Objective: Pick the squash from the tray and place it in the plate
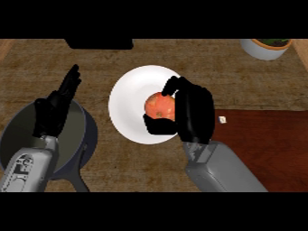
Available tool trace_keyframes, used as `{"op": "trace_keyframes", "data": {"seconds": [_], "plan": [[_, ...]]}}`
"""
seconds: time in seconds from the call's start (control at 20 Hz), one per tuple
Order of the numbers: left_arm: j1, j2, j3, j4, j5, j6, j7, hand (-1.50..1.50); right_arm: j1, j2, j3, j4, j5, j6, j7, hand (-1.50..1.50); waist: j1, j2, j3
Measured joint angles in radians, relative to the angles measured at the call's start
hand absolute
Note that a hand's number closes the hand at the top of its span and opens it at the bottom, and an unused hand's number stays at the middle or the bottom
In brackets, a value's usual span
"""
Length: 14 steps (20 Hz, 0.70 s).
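Observation:
An orange squash [159, 106] sits over the right part of the white plate [133, 97] in the middle of the counter. My right hand [193, 113] is curled round it, fingers above and thumb below, hiding its right side. I cannot tell whether the squash touches the plate. The dark reddish-brown tray [269, 144] lies flat to the right, under my right forearm. My left hand [58, 103] stands open at the left, fingers up, resting over a dark pan.
A dark grey pan [23, 131] with its handle toward the lower edge sits at the left. A white pot with a plant [266, 47] stands at the back right. A black object [100, 43] is at the back edge. Wooden borders line both sides.

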Motion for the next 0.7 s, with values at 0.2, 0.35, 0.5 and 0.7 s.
{"op": "trace_keyframes", "data": {"seconds": [0.2,0.35,0.5,0.7], "plan": [[-0.006,0.002,0.002,0.008,0.004,-0.016,-0.012,0.0,-0.143,0.008,0.018,0.233,-0.057,-0.055,0.019,1.5,0.012,0.003,0.0],[-0.011,0.005,0.008,0.004,0.014,-0.029,-0.005,0.0,-0.23,0.01,0.032,0.396,-0.089,-0.063,0.03,1.5,0.019,0.005,0.0],[-0.018,-0.002,0.0,0.004,0.006,-0.026,0.004,0.0,-0.274,0.011,0.056,0.534,-0.163,-0.139,0.031,-1.5,0.028,0.007,-0.001],[-0.029,-0.006,-0.002,0.012,0.005,-0.034,-0.003,0.0,-0.302,0.011,0.06,0.671,-0.311,-0.237,-0.019,-1.5,0.04,0.013,0.0]]}}
